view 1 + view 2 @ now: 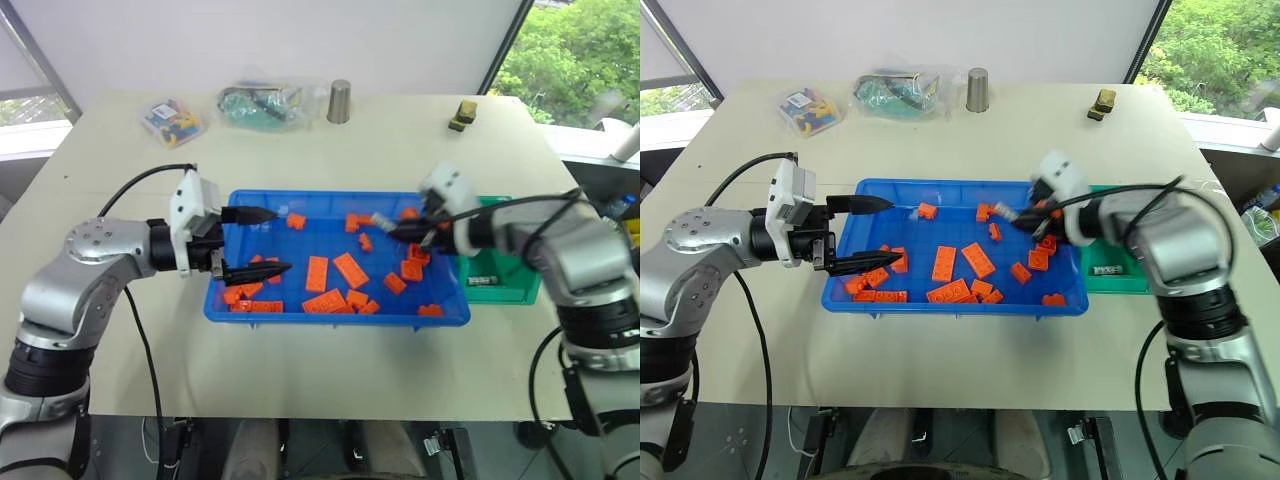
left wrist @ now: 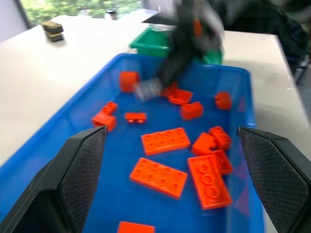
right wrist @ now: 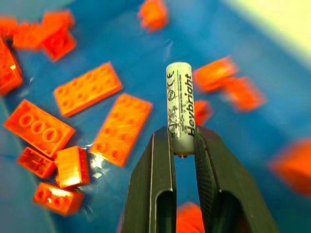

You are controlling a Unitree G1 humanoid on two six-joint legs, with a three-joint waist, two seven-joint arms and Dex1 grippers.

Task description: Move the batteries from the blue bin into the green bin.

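We see the blue bin (image 1: 250, 310) lying mid-table, scattered with orange bricks (image 1: 351, 270). The green bin (image 1: 500, 285) sits touching the blue bin's right wall. Our left gripper (image 1: 253, 241) hovers over the blue bin's left end, its 2 fingers spread wide and empty. Our right gripper (image 3: 183, 145) hangs above the blue bin's right end, clamped on 1 battery (image 3: 180, 107), clear of the bricks.
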